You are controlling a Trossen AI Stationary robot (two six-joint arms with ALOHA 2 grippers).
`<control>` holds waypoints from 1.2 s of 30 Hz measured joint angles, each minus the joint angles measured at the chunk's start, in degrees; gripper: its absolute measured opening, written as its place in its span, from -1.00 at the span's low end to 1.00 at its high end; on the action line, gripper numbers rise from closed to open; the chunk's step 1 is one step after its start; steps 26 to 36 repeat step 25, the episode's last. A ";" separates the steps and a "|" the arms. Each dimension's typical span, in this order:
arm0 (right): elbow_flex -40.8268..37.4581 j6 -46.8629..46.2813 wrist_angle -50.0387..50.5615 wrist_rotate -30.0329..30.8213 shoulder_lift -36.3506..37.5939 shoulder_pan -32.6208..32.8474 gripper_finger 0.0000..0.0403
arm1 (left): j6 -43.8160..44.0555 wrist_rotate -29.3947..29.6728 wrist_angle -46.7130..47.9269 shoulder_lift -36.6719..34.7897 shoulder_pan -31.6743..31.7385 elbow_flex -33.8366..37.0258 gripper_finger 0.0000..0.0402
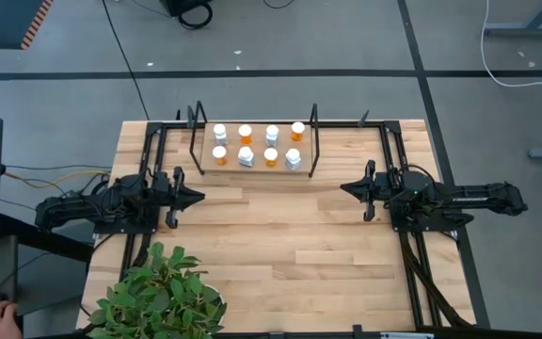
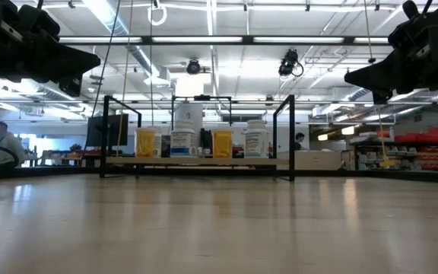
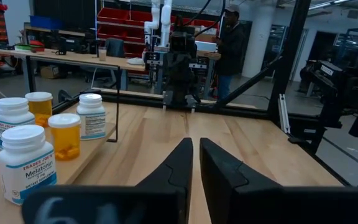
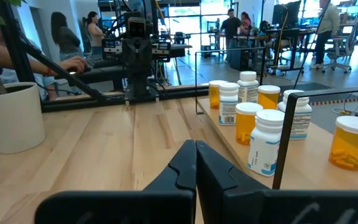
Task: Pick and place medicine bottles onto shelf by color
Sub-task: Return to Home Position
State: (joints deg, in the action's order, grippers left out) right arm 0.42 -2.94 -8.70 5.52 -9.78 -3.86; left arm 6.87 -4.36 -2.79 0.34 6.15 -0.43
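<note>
Upper centre of the high view: the shelf [image 1: 233, 144] on the surface [image 1: 280, 235], carrying all eight medicine bottles [image 1: 246, 156], upright, in two rows of four, orange and white alternating checkerboard-fashion. Left-centre of the frame: left arm [image 1: 83, 209], left jaws pointing inward, empty, closed to a thin slit in the left wrist view. Right-centre: right arm [image 1: 469, 198], right jaws pointing back toward them, empty, pressed fully together. Both raised off the surface in the low view's upper corners, well apart from the shelf. Lower left: a potted plant [image 1: 158, 297].
</note>
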 joint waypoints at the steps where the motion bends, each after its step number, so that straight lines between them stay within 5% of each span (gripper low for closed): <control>1: 0.01 0.00 0.02 0.00 0.00 0.00 -0.97 | 0.00 -0.02 0.00 0.02 -0.02 0.00 -0.83; 36: 0.01 0.00 0.02 0.00 0.00 0.02 -0.97 | -0.01 0.00 0.00 0.01 -0.01 0.00 -0.84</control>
